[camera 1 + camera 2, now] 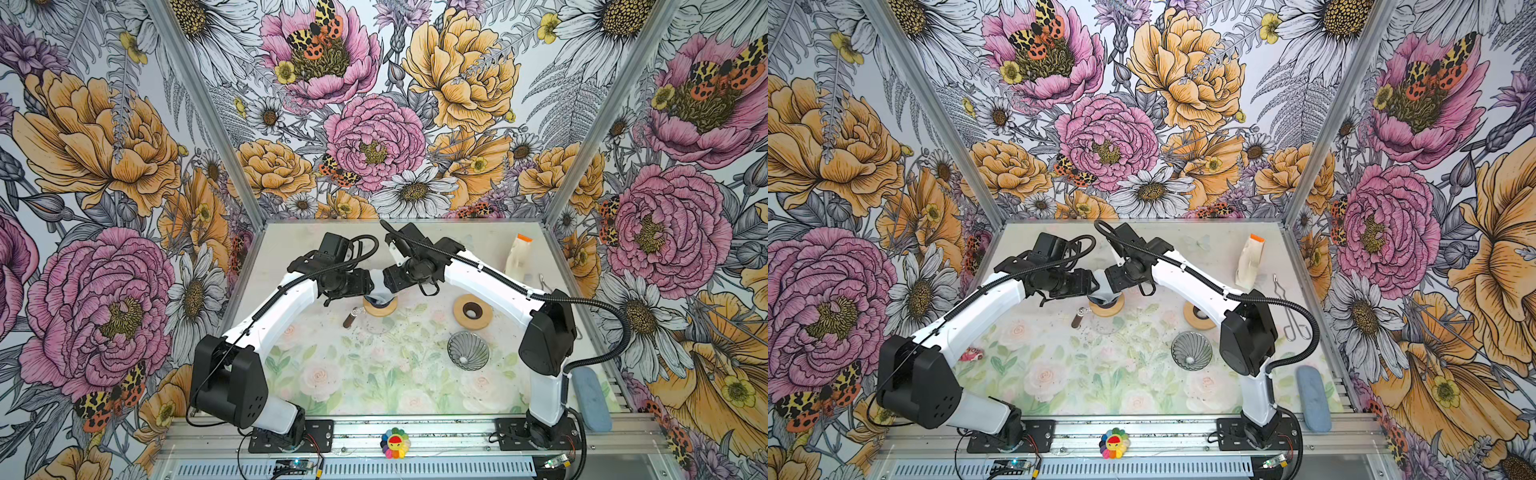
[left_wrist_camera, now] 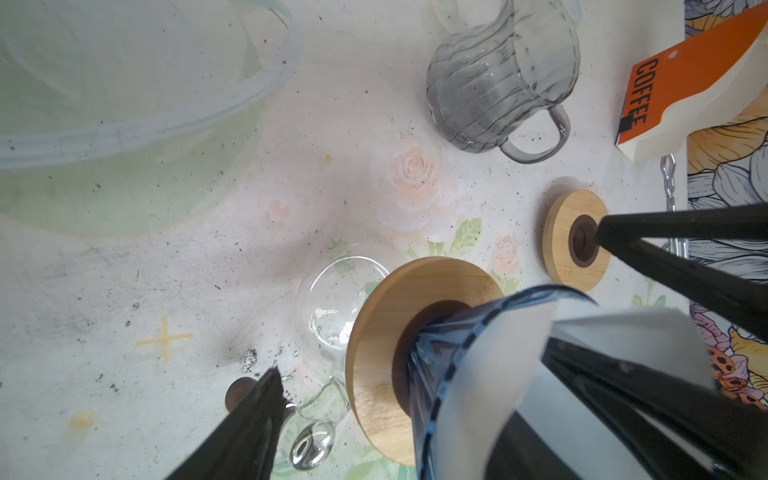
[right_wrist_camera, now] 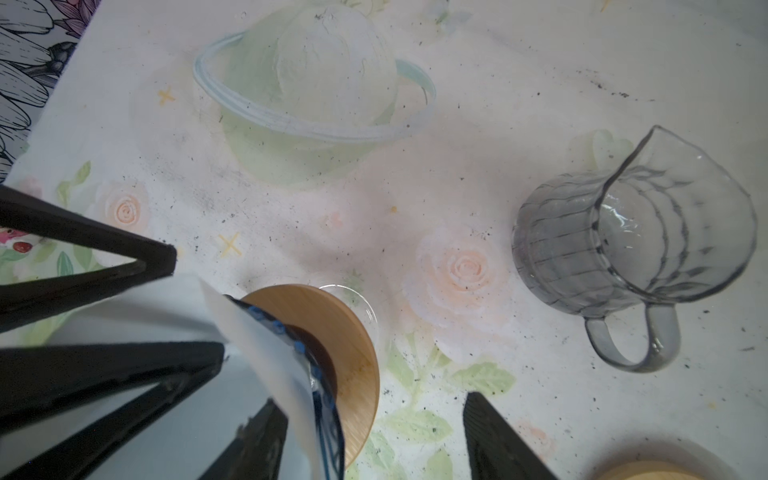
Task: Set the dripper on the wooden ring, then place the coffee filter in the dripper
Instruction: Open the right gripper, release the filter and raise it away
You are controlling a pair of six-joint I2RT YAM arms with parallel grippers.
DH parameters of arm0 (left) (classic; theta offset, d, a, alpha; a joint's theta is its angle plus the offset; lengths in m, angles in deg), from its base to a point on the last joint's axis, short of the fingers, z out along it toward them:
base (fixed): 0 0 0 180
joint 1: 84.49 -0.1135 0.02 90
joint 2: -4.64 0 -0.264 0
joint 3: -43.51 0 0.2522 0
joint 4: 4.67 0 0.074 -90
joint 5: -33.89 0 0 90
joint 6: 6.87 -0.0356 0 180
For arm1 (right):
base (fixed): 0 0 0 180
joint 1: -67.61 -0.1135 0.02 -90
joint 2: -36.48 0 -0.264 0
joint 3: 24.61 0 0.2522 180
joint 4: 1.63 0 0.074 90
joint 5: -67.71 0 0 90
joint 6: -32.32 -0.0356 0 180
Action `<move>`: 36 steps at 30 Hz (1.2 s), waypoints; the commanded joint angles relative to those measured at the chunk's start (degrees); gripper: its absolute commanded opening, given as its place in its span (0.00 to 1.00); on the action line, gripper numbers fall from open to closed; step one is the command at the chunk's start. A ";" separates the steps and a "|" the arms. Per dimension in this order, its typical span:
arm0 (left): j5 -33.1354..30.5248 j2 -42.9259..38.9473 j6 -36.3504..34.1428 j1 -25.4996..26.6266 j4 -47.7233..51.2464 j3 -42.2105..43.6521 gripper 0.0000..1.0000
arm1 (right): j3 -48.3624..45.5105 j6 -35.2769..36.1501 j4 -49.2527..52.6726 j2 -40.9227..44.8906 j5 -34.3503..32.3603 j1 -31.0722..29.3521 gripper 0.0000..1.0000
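Note:
The dripper [image 2: 432, 365] is a blue-tinted glass cone in a wooden collar [image 1: 380, 307], at the middle of the table in both top views. The white paper coffee filter [image 2: 519, 357] sits inside the cone, its edge standing above the rim [image 3: 266, 357]. My left gripper [image 2: 411, 361] is open, one finger [image 2: 249, 424] well outside the collar, the other inside the filter. My right gripper [image 3: 370, 400] is open too, straddling the cone's wall from the opposite side; its outer finger [image 3: 498, 440] stands apart from the collar. Whether the inner fingers touch the paper is hidden.
A clear glass server [image 2: 332, 316] is under and beside the dripper. A second wooden ring [image 1: 473, 311] and a grey ribbed glass jug [image 1: 468, 350] lie to the right. A coffee bag [image 1: 519, 251], tongs [image 1: 1291, 307] and a blue pad [image 1: 592, 397] are near the right edge.

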 commanded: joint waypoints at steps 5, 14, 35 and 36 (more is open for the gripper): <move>-0.66 -2.44 -1.27 -0.30 -0.01 -2.73 0.70 | 2.39 0.63 0.11 2.60 1.02 -0.33 0.70; -4.09 -6.05 -1.73 -0.58 -0.40 -3.00 0.73 | 1.79 -0.50 -0.61 5.77 -3.19 -0.31 0.70; -1.39 -19.85 -7.76 1.12 -7.88 0.24 0.97 | -22.04 -1.91 -20.39 28.10 -1.64 4.45 0.70; -1.07 -20.67 -7.90 1.56 -9.07 0.86 0.98 | -23.32 -2.77 -20.75 29.17 -0.63 5.62 0.70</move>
